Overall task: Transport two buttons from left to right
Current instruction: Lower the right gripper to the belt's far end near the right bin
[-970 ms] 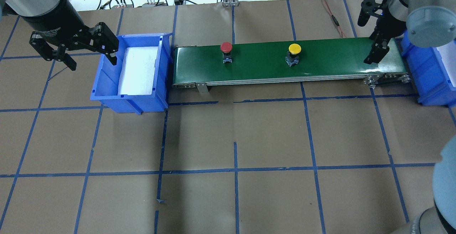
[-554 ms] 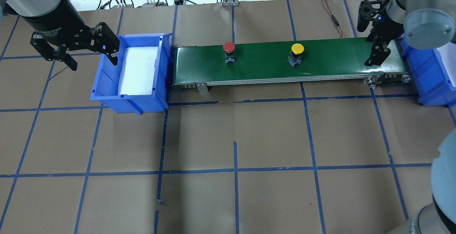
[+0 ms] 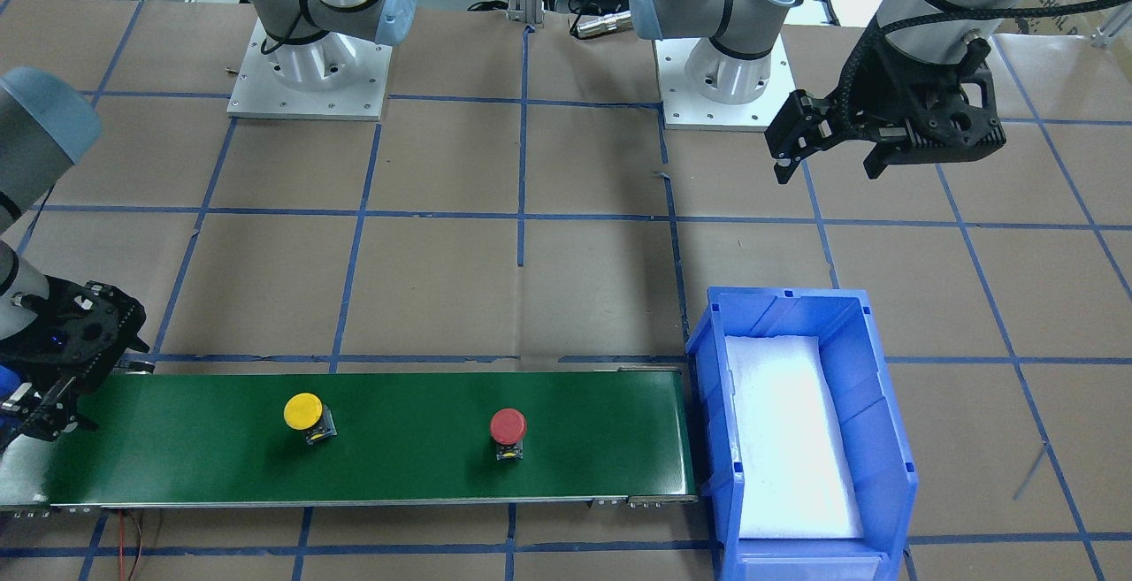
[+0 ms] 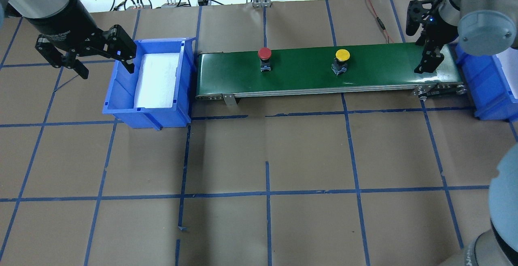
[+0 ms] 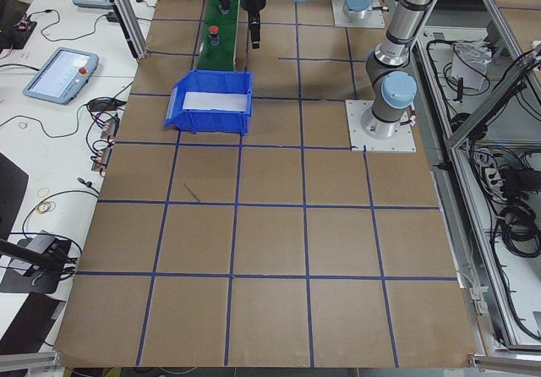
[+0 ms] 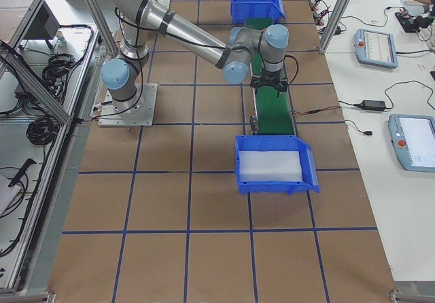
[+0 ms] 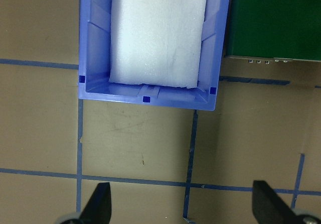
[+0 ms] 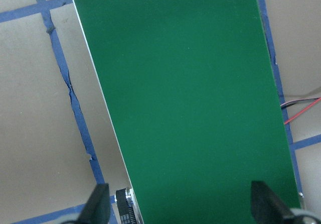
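**Two buttons upright on the belt, both claws spread wide**

The only writing is a line of white lettering on the dark body of the left claw (image 4: 106, 73). It is too small to read with certainty. The buttons, belt and bins show no readable marks.

The red button (image 4: 265, 56) and the yellow button (image 4: 342, 57) both sit on the green conveyor belt (image 4: 303, 77). Each stands upright on its small square body, mushroom cap on top, so its long axis is vertical. The two are well apart from each other and lie in a row along the belt's length.

The right claw (image 4: 420, 70) hangs over the belt's end, just beside the right-hand blue bin (image 4: 471, 75). Its wrist view shows the fingers (image 8: 98, 206) spread wide with nothing between them, only bare green belt below. The yellow button is the nearer one to this claw and the red lies beyond it; both are well apart from the claw.

The left claw is also wide and empty, its fingertips (image 7: 100, 204) over brown table (image 7: 140, 143). It hangs at the outer side of the left blue bin (image 4: 184, 79), which holds a white foam pad (image 4: 156, 79). The bin stands between this claw and the belt. From here the red button is the closer of the two.
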Controlling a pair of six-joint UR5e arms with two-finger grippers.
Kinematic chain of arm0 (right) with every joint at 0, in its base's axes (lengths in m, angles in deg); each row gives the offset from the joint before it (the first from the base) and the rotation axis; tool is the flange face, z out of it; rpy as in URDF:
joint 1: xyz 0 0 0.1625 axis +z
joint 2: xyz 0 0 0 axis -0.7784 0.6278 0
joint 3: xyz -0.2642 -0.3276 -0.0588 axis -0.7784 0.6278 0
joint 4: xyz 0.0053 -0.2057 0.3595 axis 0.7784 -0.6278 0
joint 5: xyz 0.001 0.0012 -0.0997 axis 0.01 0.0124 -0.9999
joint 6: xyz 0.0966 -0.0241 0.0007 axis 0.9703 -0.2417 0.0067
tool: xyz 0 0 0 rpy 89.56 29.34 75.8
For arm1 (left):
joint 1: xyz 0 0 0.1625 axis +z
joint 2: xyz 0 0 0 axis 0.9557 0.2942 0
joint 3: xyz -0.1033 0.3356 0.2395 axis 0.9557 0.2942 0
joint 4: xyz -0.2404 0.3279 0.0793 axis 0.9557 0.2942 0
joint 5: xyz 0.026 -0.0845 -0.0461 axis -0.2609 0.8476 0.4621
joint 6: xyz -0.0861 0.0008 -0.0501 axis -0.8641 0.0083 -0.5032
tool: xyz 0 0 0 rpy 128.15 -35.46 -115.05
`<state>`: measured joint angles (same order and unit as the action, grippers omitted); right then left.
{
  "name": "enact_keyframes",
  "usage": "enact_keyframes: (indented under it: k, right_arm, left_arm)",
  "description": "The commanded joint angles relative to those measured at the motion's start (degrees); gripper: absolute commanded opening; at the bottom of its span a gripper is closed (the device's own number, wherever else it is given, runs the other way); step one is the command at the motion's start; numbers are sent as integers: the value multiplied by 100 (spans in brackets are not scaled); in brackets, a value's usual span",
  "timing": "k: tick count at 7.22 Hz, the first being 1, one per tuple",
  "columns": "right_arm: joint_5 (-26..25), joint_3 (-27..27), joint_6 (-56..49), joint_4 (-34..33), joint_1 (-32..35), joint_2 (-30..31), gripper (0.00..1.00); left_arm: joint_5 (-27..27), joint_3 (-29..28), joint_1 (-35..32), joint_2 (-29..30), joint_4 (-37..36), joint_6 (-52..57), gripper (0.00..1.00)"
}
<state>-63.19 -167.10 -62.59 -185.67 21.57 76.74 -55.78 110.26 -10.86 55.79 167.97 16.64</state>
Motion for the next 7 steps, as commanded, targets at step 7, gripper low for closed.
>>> enact_keyframes:
  k: [7]
  right_arm:
    - [11, -3, -14, -77, 0, -23, 100]
  left_arm:
    - [0, 9, -1, -8, -6, 1, 100]
